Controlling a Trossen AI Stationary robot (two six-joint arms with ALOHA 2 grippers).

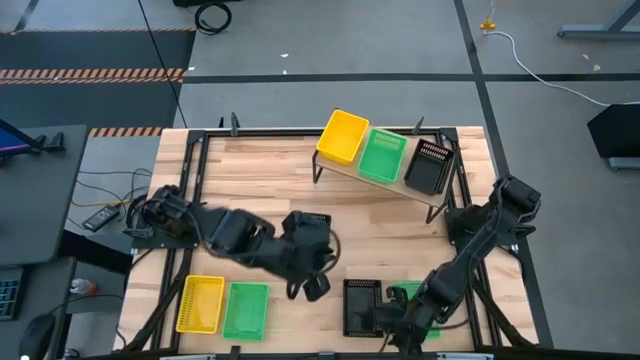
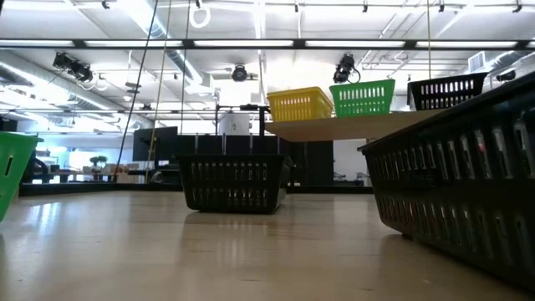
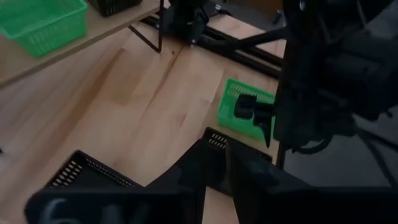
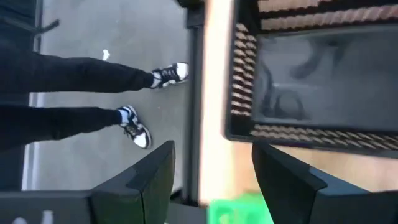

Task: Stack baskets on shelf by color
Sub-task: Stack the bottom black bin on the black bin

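The shelf stands at the far right and carries a yellow basket, a green basket and a black basket, side by side. Near the front edge a black basket and a green basket rest on the table. My left gripper, slightly open, hovers just left of that black basket. My right gripper, open, hangs over the green basket's near end. Another black basket sits mid-table, partly under my left arm. My left gripper points slantwise down toward the table's right, its tips high above the table, clear of the near black basket.
A yellow basket and a green basket lie side by side at the near left. Bare wood stretches between the shelf and the near baskets. In the right wrist view a person's legs stand on the floor beyond the table's near edge.
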